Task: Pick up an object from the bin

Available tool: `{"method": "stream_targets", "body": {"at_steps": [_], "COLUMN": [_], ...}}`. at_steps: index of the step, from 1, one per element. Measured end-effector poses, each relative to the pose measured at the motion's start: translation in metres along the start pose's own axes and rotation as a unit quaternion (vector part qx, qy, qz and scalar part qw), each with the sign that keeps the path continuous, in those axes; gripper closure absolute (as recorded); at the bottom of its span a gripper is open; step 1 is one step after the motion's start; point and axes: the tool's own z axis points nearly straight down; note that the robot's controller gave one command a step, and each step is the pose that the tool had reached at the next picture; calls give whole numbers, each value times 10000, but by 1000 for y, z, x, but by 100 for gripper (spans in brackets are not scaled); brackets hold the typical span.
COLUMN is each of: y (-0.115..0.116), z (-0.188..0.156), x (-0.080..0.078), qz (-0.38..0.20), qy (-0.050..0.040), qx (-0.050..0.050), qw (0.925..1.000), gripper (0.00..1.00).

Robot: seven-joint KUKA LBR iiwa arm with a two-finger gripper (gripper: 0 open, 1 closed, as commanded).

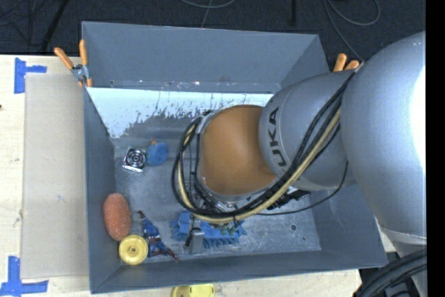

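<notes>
Grey bin (208, 59), near side: gripper (207, 219), spread or closed cannot be told, sits over a blue comb-like plastic piece (222, 234). Likely light, stiff, slippery; best grasped across its narrow spine.

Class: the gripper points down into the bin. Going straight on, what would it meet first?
Probably the blue toothed piece lying right below the gripper on the bin floor; a smaller blue piece lies beside it. Depth is unclear from above, so they may already touch.
</notes>
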Motion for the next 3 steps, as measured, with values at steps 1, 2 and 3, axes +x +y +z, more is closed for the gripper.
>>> {"method": "stream_targets", "body": {"at_steps": [1, 2, 3], "y": [-174, -172, -155], "z": [-11, -11, -206], "x": [14, 14, 31], "qz": [-562, -571, -594], "qy": [-4, -4, -45], "qx": [13, 0, 7], "qw": [9984, 9984, 9982], "gripper": [100, 100, 100]}}
